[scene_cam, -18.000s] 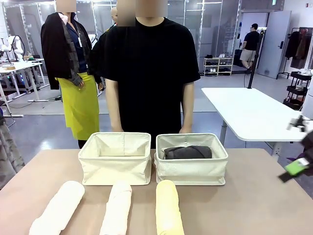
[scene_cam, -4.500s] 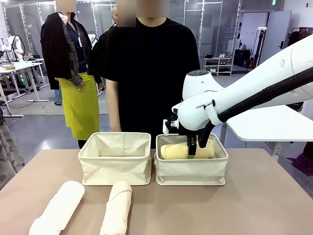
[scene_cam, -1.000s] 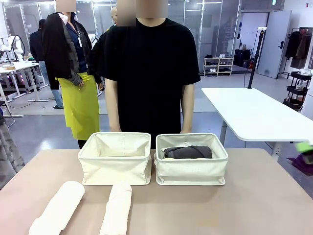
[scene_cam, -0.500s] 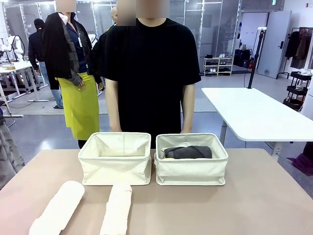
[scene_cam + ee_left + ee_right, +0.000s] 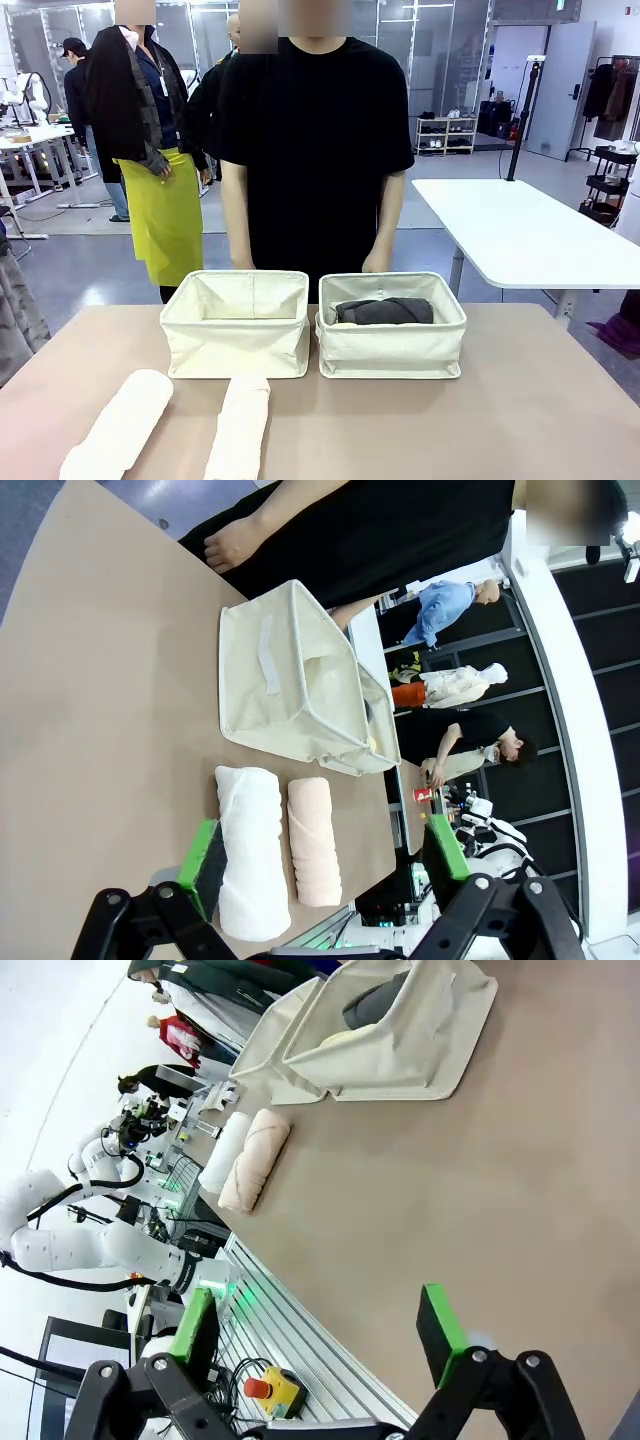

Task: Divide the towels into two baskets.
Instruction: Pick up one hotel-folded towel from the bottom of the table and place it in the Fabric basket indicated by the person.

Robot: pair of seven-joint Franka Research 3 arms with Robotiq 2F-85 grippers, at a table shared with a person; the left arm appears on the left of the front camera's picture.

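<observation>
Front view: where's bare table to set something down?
Free: the tan tabletop right of the cream rolled terry towel, in front of the right cream canvas basket, out to the right edge. The left cream canvas basket is empty. Crowded: near-left, where the white rolled towel and the cream one lie.

Left tool [image 5: 325, 852] and right tool [image 5: 318, 1330] gape wide.
</observation>
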